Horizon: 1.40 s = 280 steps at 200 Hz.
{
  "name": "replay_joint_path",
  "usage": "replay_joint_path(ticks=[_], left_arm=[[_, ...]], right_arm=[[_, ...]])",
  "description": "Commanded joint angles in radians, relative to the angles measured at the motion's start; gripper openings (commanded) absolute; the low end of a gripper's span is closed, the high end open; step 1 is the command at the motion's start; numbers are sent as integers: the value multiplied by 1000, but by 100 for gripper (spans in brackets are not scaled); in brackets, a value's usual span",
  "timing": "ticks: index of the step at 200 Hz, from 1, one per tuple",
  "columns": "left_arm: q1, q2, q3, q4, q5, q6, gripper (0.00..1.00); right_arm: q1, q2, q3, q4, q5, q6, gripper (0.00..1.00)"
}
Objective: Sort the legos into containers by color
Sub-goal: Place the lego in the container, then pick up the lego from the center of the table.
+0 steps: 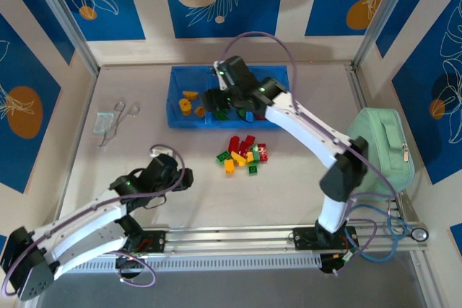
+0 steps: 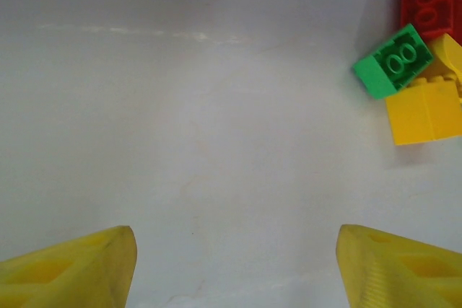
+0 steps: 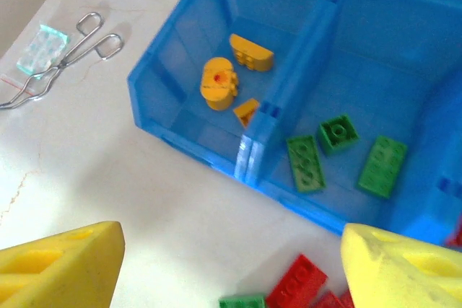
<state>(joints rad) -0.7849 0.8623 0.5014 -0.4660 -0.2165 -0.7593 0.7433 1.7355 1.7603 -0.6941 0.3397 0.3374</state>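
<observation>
1. The right gripper (image 3: 231, 268) is hovering high above the near wall of the blue tray (image 3: 180, 124). Its yellow fingers (image 3: 61, 265) are standing wide apart with nothing between them.
2. Just beyond that claw, three green bricks (image 3: 338, 133) are lying in the middle compartment. The yellow-orange ring (image 3: 219, 83) is sitting with two other yellow-orange pieces in the left compartment.
3. The loose pile (image 1: 243, 153) of red, green and yellow bricks is lying on the table (image 1: 216, 203) between the tray and the arm bases. Some of its red bricks (image 3: 296, 286) are showing low down between the right fingers.
4. The left gripper (image 2: 234, 268) is hanging over bare table, its fingers (image 2: 72, 272) apart and gripping nothing. A green brick (image 2: 393, 59) from the pile is lying ahead and off to the right of it, well clear of both fingers.
5. The right compartment is being cut off by the edge of the right wrist view and covered by the arm in the top view, so I cannot tell its contents.
6. The right arm is bending at the elbow beside the mint-green pouch (image 1: 379, 149) and reaching left over the tray. The left arm is lying low, stretching from the near left corner toward the pile.
</observation>
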Motion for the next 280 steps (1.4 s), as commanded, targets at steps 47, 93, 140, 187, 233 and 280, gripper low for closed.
replay_joint_path(ticks=[47, 93, 140, 187, 233, 280], left_arm=[[-139, 395, 254, 142, 19, 11, 70], [-203, 657, 428, 136, 42, 13, 63], [-215, 814, 543, 86, 39, 6, 62], [-215, 920, 621, 30, 22, 24, 56], [-223, 970, 657, -2, 4, 43, 45], [-243, 959, 690, -56, -45, 64, 35]], right_arm=[[-142, -273, -540, 149, -76, 226, 79], [-173, -383, -710, 176, -86, 285, 78], [-203, -479, -796, 187, -118, 315, 78], [-236, -530, -848, 211, -159, 334, 78], [-252, -563, -894, 239, -177, 348, 77], [-255, -561, -915, 253, -182, 356, 77]])
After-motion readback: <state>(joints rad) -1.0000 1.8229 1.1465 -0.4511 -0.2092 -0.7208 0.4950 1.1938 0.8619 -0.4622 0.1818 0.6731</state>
